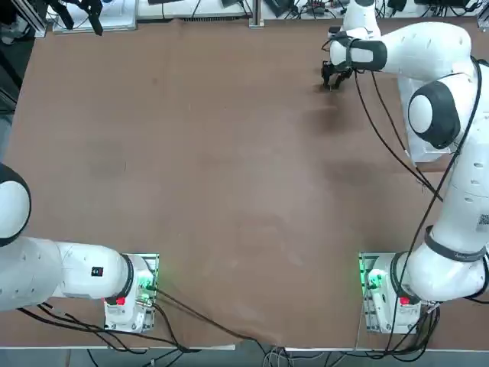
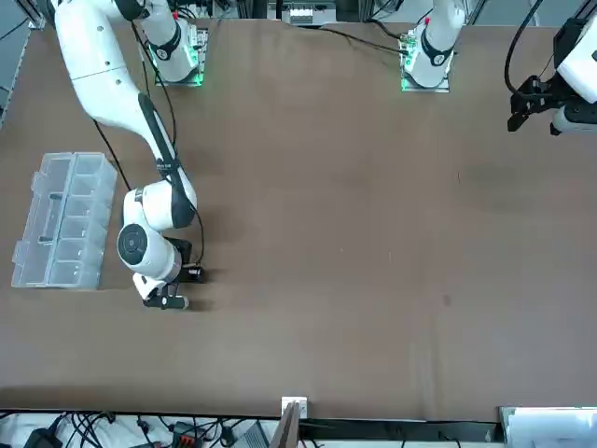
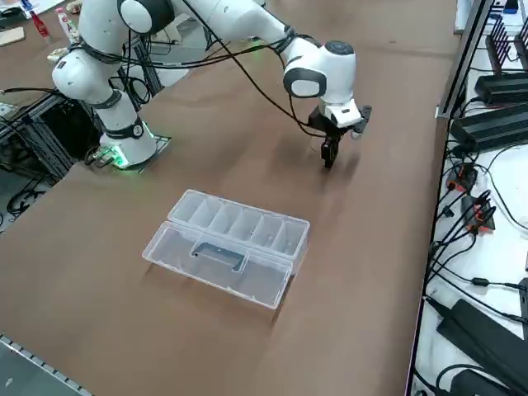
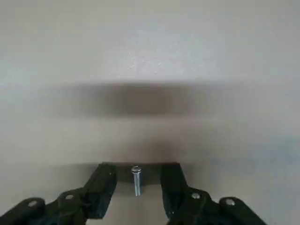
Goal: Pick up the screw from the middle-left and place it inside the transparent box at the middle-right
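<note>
In the right wrist view the screw [image 4: 136, 180], a small silvery pin with a round head, lies between my two fingers [image 4: 106, 182] with a gap on each side. My right gripper [image 4: 137, 183] is open and low over the brown table, at the far side [image 1: 333, 77], [image 2: 173, 289], [image 3: 328, 155]. The screw is too small to make out in the other views. The transparent box [image 3: 231, 242] lies with its lid folded open, nearer the robot than the gripper [image 2: 63, 220]. In the top view the arm hides most of the box [image 1: 417, 150].
The brown table [image 1: 214, 176] stretches wide to the left of the gripper. Cables and dark equipment [image 3: 487, 107] lie along the table's far edge. The right arm's base [image 1: 382, 294] stands at the near edge.
</note>
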Motion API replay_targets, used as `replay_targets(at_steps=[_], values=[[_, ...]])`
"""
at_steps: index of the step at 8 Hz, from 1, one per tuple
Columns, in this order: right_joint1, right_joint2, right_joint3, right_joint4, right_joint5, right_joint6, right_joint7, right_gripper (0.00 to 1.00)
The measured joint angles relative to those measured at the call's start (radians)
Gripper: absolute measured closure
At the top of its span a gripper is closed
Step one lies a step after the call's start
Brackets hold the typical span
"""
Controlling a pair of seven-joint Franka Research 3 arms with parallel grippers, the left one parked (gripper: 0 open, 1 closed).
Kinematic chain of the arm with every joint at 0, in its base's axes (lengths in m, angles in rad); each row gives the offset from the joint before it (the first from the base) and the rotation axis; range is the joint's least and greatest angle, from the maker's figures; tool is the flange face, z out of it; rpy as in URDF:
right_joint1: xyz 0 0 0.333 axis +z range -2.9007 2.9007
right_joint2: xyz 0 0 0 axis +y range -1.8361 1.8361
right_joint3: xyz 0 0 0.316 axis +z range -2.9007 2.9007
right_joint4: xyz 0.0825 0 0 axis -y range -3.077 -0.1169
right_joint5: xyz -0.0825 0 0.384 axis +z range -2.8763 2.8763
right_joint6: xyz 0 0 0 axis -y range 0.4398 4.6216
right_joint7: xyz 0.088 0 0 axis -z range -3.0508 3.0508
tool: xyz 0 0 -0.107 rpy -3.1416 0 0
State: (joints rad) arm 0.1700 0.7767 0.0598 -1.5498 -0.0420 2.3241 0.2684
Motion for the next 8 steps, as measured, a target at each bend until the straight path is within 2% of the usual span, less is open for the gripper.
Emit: replay_targets(at_steps=[8], values=[[0.002,-0.001,0.0,-0.002,-0.014,0.0,-0.004,0.47]])
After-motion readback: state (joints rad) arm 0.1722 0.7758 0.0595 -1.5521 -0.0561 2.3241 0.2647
